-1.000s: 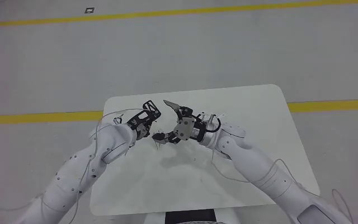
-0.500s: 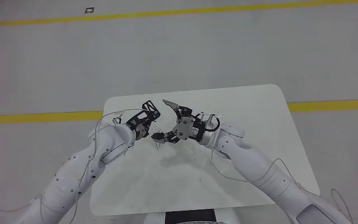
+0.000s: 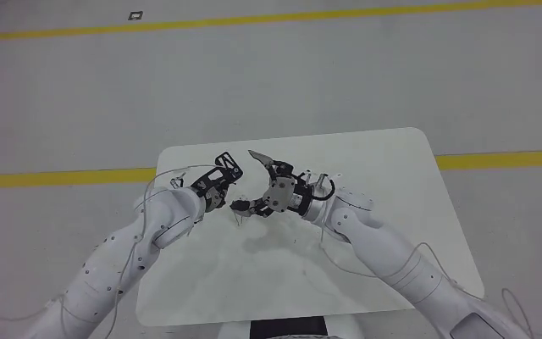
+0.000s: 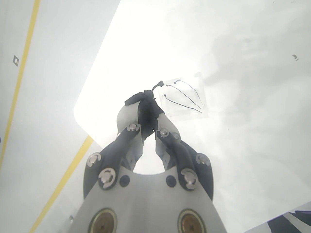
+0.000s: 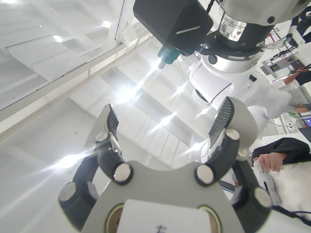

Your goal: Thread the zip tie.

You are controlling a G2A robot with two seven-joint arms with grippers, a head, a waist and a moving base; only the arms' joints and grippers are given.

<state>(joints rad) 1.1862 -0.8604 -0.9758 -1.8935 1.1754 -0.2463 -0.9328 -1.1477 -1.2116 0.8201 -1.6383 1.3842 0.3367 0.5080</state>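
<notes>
My left gripper (image 4: 147,98) is shut on a thin black zip tie (image 4: 156,86), whose small square head sticks out just past the fingertips. In the top view the left gripper (image 3: 227,174) hangs over the table's middle left. Right beside it my right gripper (image 3: 250,182) stands wide open. Its ribbed fingers (image 5: 220,120) hold nothing, and the gripper (image 5: 168,112) points up towards the left arm's wrist (image 5: 233,25).
A clear bag (image 4: 192,103) with loose black zip ties lies flat on the white table (image 3: 381,178), under the grippers. The table's rounded corner (image 4: 77,109) is close by. Yellow floor lines (image 3: 76,177) run past the table.
</notes>
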